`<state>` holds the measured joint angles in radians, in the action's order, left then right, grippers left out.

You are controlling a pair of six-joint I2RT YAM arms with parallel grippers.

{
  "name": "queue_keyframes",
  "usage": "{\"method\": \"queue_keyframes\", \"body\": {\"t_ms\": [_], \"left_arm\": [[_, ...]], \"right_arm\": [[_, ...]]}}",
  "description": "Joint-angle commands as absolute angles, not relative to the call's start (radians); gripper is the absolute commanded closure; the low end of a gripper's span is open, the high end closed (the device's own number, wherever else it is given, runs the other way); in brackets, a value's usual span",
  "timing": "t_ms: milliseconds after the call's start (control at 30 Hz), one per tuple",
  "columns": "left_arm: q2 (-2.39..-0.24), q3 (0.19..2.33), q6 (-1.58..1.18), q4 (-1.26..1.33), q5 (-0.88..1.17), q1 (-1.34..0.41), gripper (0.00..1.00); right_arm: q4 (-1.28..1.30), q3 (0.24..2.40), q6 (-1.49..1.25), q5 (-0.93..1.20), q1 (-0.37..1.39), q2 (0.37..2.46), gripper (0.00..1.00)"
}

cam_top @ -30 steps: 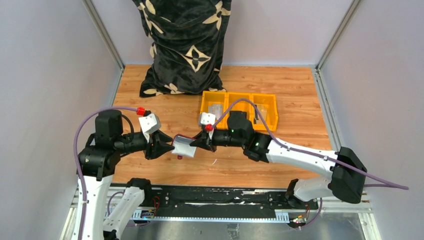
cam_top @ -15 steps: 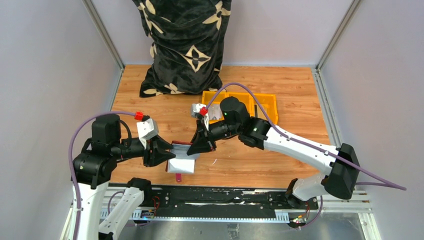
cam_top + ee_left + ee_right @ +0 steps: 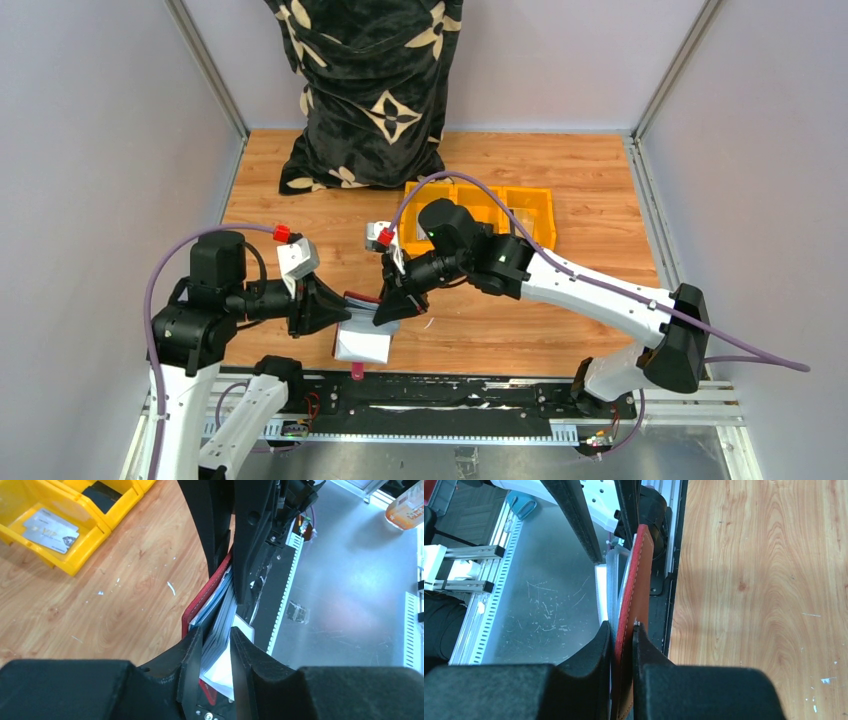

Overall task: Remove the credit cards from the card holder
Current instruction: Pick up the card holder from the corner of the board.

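The maroon card holder (image 3: pixel 362 332) hangs in the air between both grippers above the table's front edge. My left gripper (image 3: pixel 335 312) is part open around its stack of clear inner sleeves (image 3: pixel 220 630). My right gripper (image 3: pixel 380 315) is shut on its red leather cover (image 3: pixel 631 605), seen edge-on in the right wrist view. The red cover also shows in the left wrist view (image 3: pixel 202 602). A small red strap tab (image 3: pixel 357 374) dangles below. A pale grey credit card (image 3: pixel 50 530) lies in the yellow bin. I cannot tell whether cards sit inside the sleeves.
A yellow three-compartment bin (image 3: pixel 545 210) stands behind the right arm, with a card in its left compartment. A black patterned cloth bag (image 3: pixel 370 90) stands at the back. Grey walls enclose the wooden table (image 3: pixel 600 170). The metal rail (image 3: pixel 450 400) runs along the front.
Both grippers have carried the card holder toward the front edge. The right arm rose a little and its wrist turned. The holder now hangs there, sleeves fanned open.
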<state>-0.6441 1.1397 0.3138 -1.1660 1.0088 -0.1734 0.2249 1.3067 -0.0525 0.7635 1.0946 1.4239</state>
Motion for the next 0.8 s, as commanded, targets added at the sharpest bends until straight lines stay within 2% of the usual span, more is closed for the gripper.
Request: {"method": "queue_keyframes", "body": {"t_ms": [0, 133, 167, 200, 267, 333, 500, 533, 633, 767], "left_arm": [[-0.641, 1.09, 0.319, -1.151, 1.022, -0.181, 0.69], [-0.644, 1.101, 0.318, -1.15, 1.03, -0.181, 0.76], [-0.644, 1.111, 0.315, -1.15, 1.022, -0.181, 0.74], [-0.645, 1.128, 0.309, -1.151, 1.005, -0.181, 0.65], [-0.639, 1.184, 0.306, -1.149, 0.951, -0.181, 0.39], [-0.629, 1.224, 0.321, -1.148, 0.916, -0.181, 0.34], [-0.627, 1.271, 0.323, -1.148, 0.922, -0.181, 0.31], [-0.633, 1.269, 0.315, -1.148, 0.942, -0.181, 0.27], [-0.666, 1.291, 0.278, -1.151, 0.965, -0.181, 0.02], [-0.7, 1.402, 0.249, -1.151, 0.976, -0.181, 0.0]], "right_arm": [[0.081, 1.416, -0.026, 0.786, 1.156, 1.422, 1.0], [0.011, 1.397, -0.065, 0.794, 1.158, 1.411, 1.0], [0.009, 1.39, -0.067, 0.793, 1.158, 1.406, 1.0], [0.009, 1.379, -0.063, 0.792, 1.157, 1.395, 1.0], [0.013, 1.355, -0.052, 0.789, 1.157, 1.372, 1.0], [0.018, 1.332, -0.047, 0.789, 1.156, 1.349, 1.0], [0.038, 1.325, -0.053, 0.809, 1.155, 1.332, 1.0], [0.046, 1.335, -0.053, 0.822, 1.155, 1.337, 1.0], [0.08, 1.366, -0.044, 0.847, 1.156, 1.361, 1.0], [0.141, 1.393, -0.015, 0.865, 1.157, 1.374, 1.0]]}}
